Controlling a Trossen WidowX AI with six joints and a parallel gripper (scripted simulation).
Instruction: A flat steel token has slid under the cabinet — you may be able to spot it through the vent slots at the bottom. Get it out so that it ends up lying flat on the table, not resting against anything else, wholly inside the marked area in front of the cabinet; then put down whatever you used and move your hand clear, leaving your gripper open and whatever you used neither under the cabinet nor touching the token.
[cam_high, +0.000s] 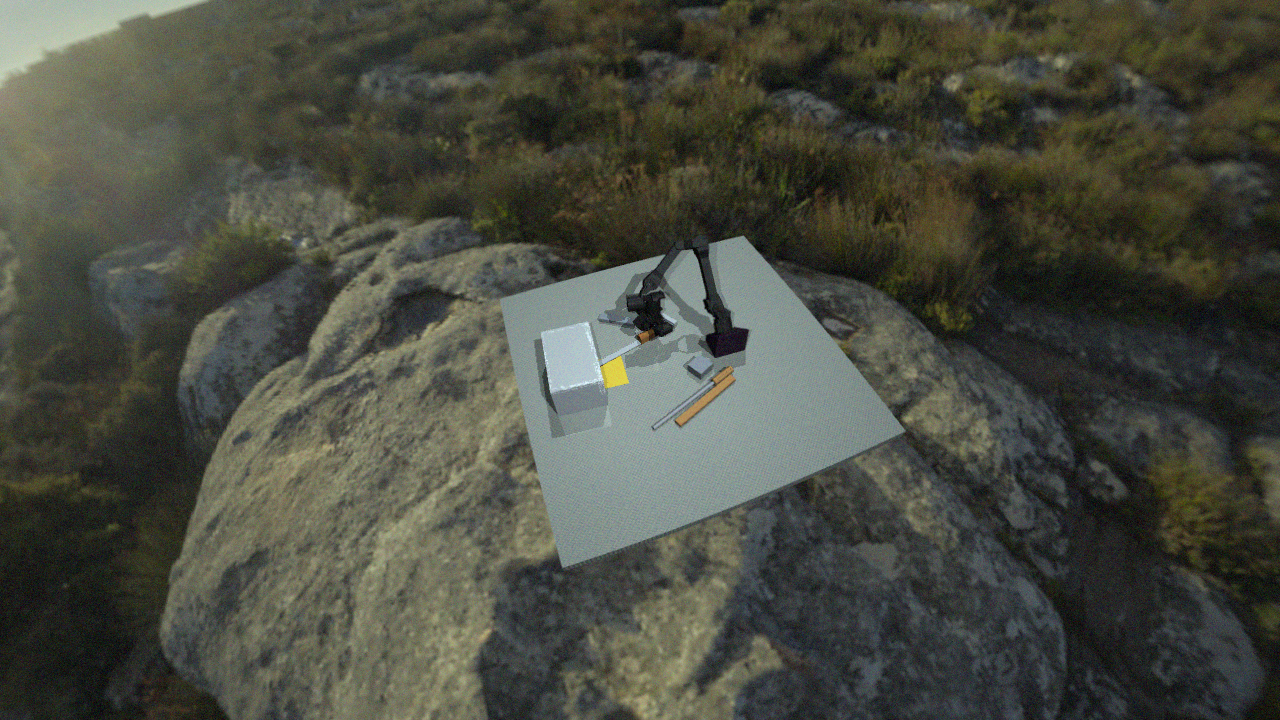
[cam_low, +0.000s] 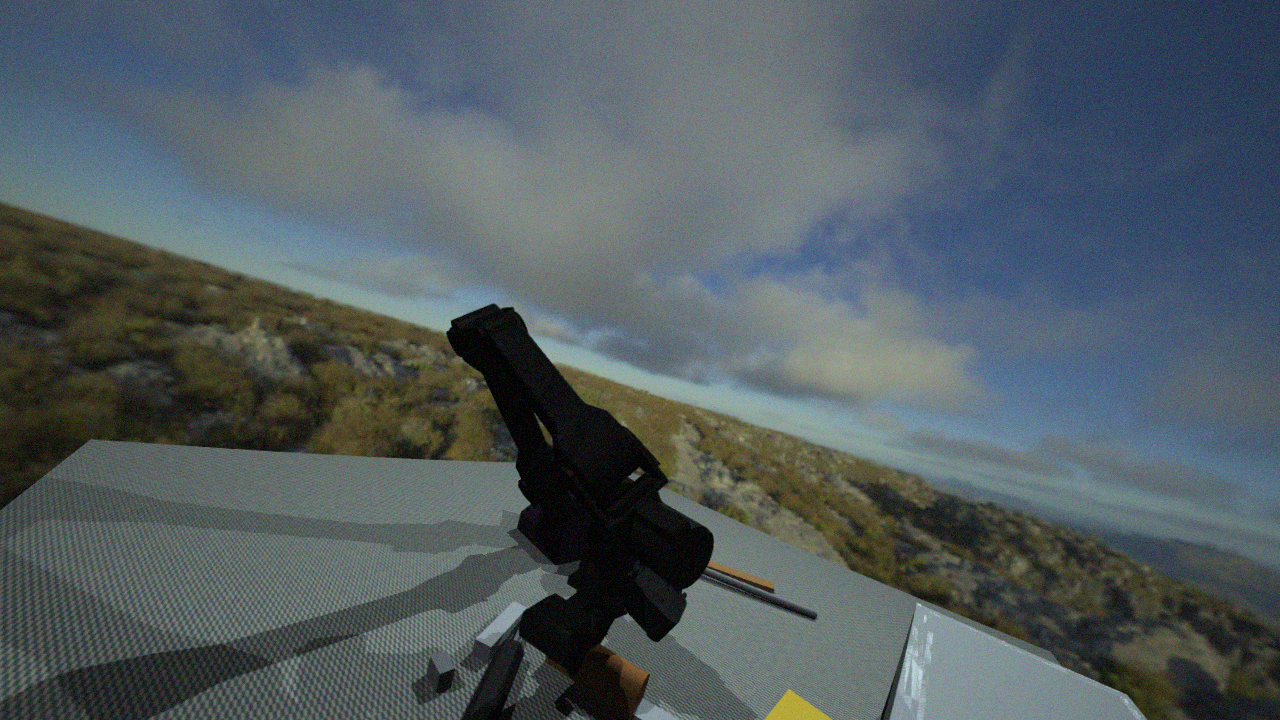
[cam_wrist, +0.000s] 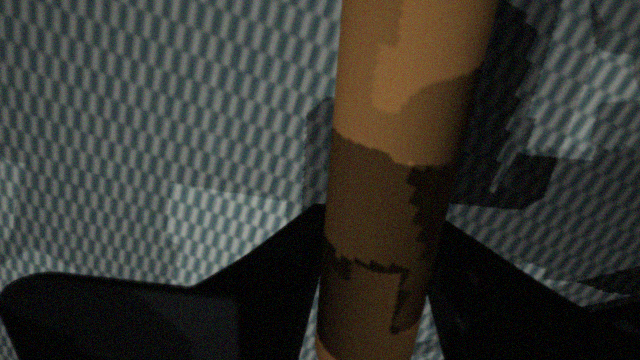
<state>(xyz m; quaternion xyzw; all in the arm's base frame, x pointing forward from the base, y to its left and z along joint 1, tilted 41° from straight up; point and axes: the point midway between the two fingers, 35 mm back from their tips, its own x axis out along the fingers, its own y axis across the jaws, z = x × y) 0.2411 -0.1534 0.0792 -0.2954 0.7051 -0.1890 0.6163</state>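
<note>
The pale grey cabinet (cam_high: 572, 353) (cam_low: 1002, 671) stands at the left of the table in the top view. The yellow marked area (cam_high: 615, 372) (cam_low: 794, 707) lies in front of it. The steel token is not visible. A tool with a thick round orange handle (cam_high: 645, 337) (cam_low: 619, 682) (cam_wrist: 420, 60) and a flat pale shaft (cam_high: 622, 350) lies with its shaft pointing to the cabinet's front, by the yellow area's edge; its far tip is hard to make out. My gripper (cam_wrist: 373, 222) is shut on the orange handle, one black finger on each side, low over the table.
A thin grey rod (cam_high: 682, 406) (cam_low: 769, 597) with an orange grip and an orange stick (cam_high: 705, 402) (cam_low: 742, 575) lie side by side. A grey block (cam_high: 699, 366) sits near the arm's base. Close to the gripper are a bar (cam_high: 614, 318), a pale block (cam_low: 499, 629) and a small grey block (cam_low: 441, 671).
</note>
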